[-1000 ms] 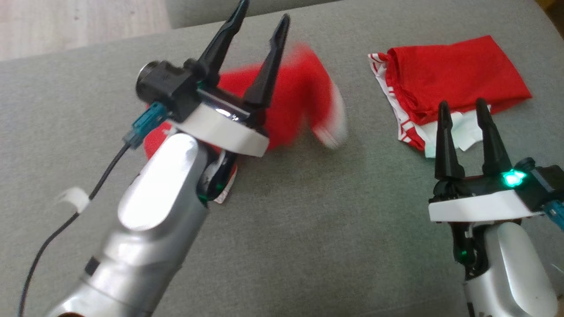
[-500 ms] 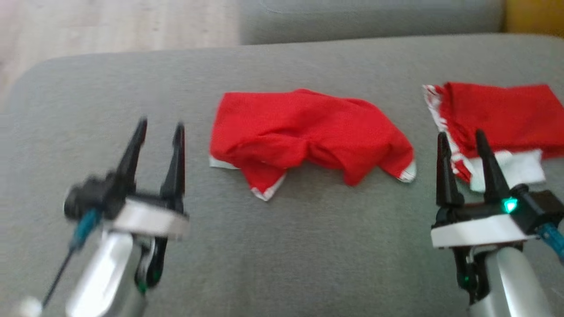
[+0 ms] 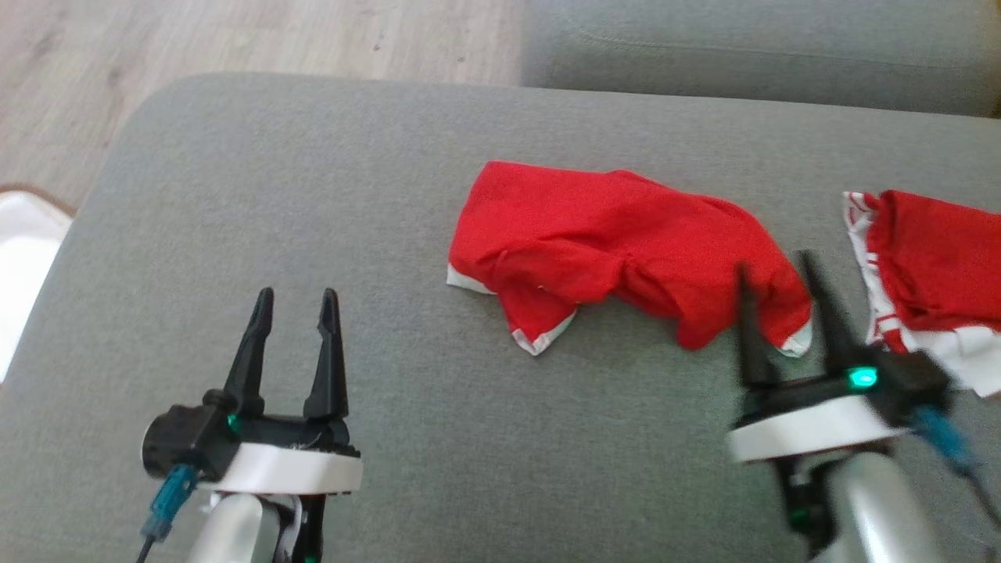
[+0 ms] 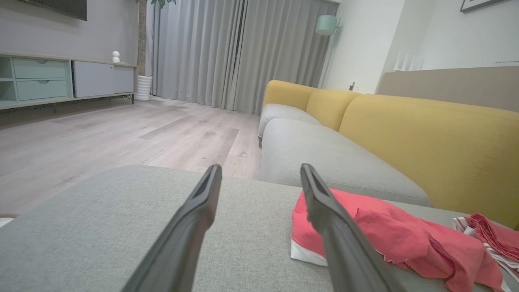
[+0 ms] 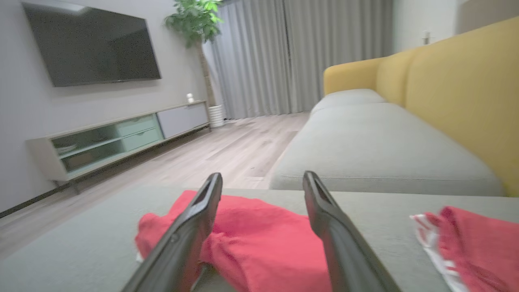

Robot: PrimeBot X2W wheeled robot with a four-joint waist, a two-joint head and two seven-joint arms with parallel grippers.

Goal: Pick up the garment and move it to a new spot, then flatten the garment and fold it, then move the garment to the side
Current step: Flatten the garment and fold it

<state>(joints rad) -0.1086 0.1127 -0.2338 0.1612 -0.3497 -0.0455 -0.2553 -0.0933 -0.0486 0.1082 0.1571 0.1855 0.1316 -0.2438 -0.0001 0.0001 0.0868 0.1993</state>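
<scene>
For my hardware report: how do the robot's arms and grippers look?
The left gripper and right gripper each have two long black tapered fingers on a black base, a white ring and a silver forearm. Each carries a teal cable connector and a small green light.

A: From where is the head view looking?

B: It is looking steeply down from above onto the grey cushion (image 3: 313, 195), with the floor (image 3: 235, 39) showing along its top edge.

A: And the wrist views?

B: Each is sitting low over the cushion, looking along its own fingers (image 4: 190, 231) toward the yellow sofa back (image 4: 425, 142) and the curtains (image 4: 223, 48). All three are sharing the red garment (image 3: 618, 242); the right wrist view is sitting nearest to it.
</scene>
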